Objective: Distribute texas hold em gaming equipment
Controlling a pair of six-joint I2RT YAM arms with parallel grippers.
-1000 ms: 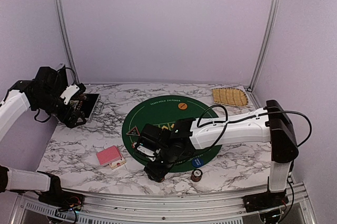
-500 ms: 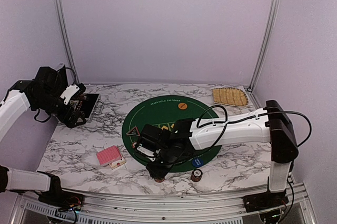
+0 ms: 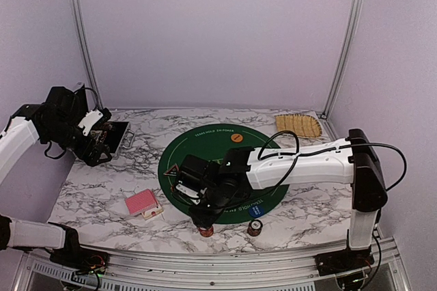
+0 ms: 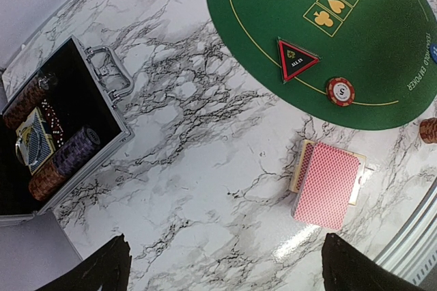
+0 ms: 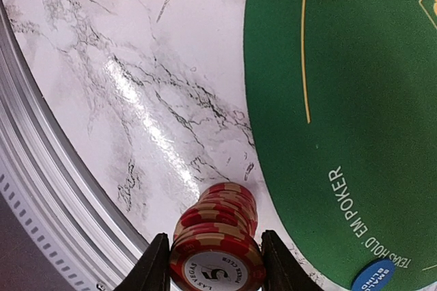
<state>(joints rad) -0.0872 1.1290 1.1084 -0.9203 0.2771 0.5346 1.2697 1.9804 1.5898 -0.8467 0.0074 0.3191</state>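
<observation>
**Red-and-white chip stack gripped by the right jaws, just off the mat**

Right arm [image 3: 307,161] reaches from its base at the right, low and leftward over the green mat [image 3: 205,147]. Its wrist is bent down at the mat's near edge. Its jaws are clenched on a stack of poker chips [image 5: 218,246], with a finger [image 5: 151,267] against each side of the top chips. The stack leans a bit, foot on the marble desk [image 3: 102,188] just beside the mat rim.

Second chip stack [image 3: 254,227] sits on the desk near it, to the right. Blue disc [image 3: 256,210] is at the mat's edge just behind that one. Single chip [image 4: 340,91] lies on the mat's yellow line, black triangular marker [image 4: 295,60] near it. Orange disc [image 3: 236,138] is on the far side of the mat. Card deck [image 4: 326,183], red-pink backs up, is on the desk left of the mat, not touching it.

Left arm [image 3: 17,142] is held up at the far left, wrist near the open case [image 4: 75,82], jaws released and spread wide. The case holds more chips. Woven tray [image 3: 298,125] is in the far right corner.
</observation>
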